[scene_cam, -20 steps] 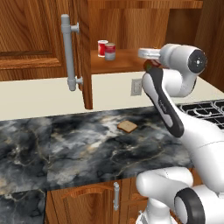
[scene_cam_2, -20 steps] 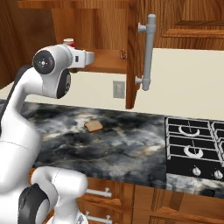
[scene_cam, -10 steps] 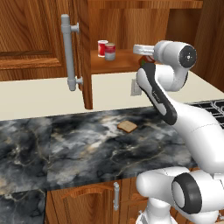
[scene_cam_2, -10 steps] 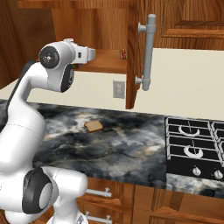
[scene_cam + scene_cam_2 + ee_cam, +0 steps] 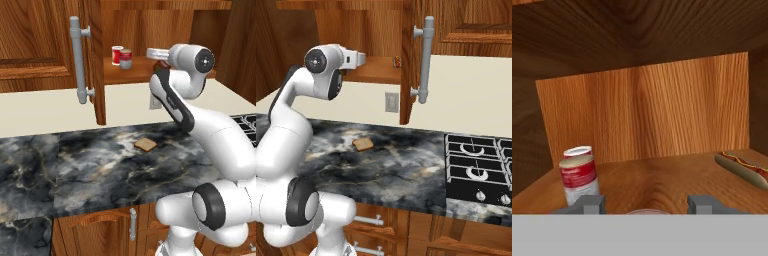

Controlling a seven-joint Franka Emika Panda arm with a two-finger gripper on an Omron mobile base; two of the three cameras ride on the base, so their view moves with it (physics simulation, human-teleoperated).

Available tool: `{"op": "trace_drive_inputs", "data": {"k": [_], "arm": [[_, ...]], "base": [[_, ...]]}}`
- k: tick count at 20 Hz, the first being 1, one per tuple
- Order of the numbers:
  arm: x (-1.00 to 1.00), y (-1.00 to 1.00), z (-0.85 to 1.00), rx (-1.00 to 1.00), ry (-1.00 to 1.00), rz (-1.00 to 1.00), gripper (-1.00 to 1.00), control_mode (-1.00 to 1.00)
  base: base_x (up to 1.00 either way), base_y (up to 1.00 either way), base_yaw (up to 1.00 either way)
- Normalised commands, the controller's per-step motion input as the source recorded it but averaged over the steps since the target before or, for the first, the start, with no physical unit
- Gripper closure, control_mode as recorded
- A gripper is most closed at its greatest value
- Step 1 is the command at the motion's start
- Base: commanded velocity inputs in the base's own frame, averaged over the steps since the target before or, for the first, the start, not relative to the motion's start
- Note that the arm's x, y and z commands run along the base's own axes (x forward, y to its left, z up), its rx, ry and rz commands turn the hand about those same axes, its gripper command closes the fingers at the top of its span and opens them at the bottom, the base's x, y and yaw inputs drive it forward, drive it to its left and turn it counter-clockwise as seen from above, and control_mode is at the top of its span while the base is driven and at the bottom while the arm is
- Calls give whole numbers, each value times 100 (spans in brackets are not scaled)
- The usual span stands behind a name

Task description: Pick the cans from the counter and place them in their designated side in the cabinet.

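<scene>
The pincer (image 5: 646,205) is pinching a small round tin (image 5: 646,212) that may bump the cream-and-red tin can (image 5: 579,181) on the reddish-brown wooden cabinet (image 5: 662,180) shelf.

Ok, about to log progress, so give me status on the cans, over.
Gripper inside the cabinet, shut on what looks like the red can. Pale can already shelved, left side, beside a bright red can. Hot dog lies on the right.

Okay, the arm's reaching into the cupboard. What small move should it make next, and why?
Probably ease the claw down toward the shelf, over beside the grey can. It looks shut on a tin that is not yet set down, and the hot dog takes the other side.
</scene>
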Motion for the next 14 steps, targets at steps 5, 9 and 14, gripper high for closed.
{"op": "trace_drive_inputs", "data": {"k": [5,9,14], "arm": [[33,7,0,0,0,0,100,-100],[34,0,0,0,0,1,100,-100],[37,2,0,0,0,1,100,-100]], "base": [[0,0,0],[0,0,0],[0,0,0]]}}
